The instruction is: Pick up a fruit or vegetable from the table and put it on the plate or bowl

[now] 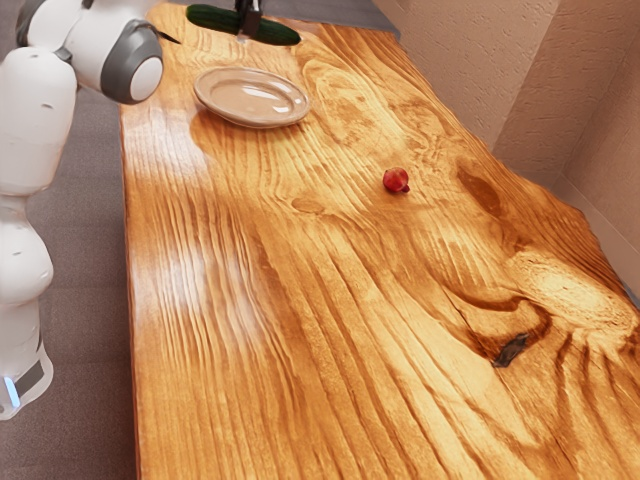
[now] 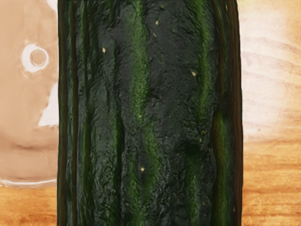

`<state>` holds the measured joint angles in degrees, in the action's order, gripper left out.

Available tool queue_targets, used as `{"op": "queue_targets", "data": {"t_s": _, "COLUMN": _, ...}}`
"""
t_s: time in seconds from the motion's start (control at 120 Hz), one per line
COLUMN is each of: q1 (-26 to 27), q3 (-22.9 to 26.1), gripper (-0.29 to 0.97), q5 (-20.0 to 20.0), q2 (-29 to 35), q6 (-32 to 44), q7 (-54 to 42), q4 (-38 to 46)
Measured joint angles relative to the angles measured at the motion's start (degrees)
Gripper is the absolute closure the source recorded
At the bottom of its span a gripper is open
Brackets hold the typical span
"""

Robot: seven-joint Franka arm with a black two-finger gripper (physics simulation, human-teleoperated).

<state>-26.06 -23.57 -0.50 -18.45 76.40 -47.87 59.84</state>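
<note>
A long dark green cucumber (image 1: 275, 32) hangs level at the far end of the table, up behind the plate. My black gripper (image 1: 247, 20) comes down on its middle and is shut on it. In the wrist view the cucumber (image 2: 146, 113) runs right under my hand, its bumpy skin very close. The beige plate (image 1: 252, 96) lies on the wood toward the exterior view's left, and part of the plate (image 2: 26, 117) shows below the cucumber on one side. A small red fruit (image 1: 396, 180) sits alone near the table's middle.
The wooden table (image 1: 340, 330) stretches wide and bare toward the front. Beige walls (image 1: 480, 60) close in along the exterior view's right. My white arm (image 1: 60, 70) stands at the left edge.
</note>
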Motion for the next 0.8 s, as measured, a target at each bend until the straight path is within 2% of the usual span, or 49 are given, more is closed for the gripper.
{"op": "queue_targets", "data": {"t_s": 0.192, "q1": -0.04, "q3": -10.56, "gripper": 0.50, "q5": 2.50, "q2": 0.27, "q6": -2.11, "q7": -1.81, "q4": 0.19}}
{"op": "queue_targets", "data": {"t_s": 0.258, "q1": -0.11, "q3": -15.03, "gripper": 0.51, "q5": 4.64, "q2": -0.18, "q6": -1.93, "q7": -2.74, "q4": 0.18}}
{"op": "queue_targets", "data": {"t_s": 0.375, "q1": -1.97, "q3": -17.20, "gripper": 0.51, "q5": 8.61, "q2": -1.58, "q6": 0.81, "q7": -4.63, "q4": -0.05}}
{"op": "queue_targets", "data": {"t_s": 0.475, "q1": -2.39, "q3": -15.94, "gripper": 0.51, "q5": 11.40, "q2": -3.84, "q6": 4.41, "q7": -6.21, "q4": -0.42}}
{"op": "queue_targets", "data": {"t_s": 0.525, "q1": -2.74, "q3": -13.61, "gripper": 0.51, "q5": 12.36, "q2": -6.21, "q6": 6.16, "q7": -6.92, "q4": -2.01}}
{"op": "queue_targets", "data": {"t_s": 0.633, "q1": -7.46, "q3": -5.68, "gripper": 0.52, "q5": 16.01, "q2": -14.55, "q6": 9.13, "q7": -8.24, "q4": -10.24}}
{"op": "queue_targets", "data": {"t_s": 0.8, "q1": -8.38, "q3": -1.07, "gripper": 0.52, "q5": 20.12, "q2": -19.03, "q6": 13.83, "q7": -9.77, "q4": -12.16}}
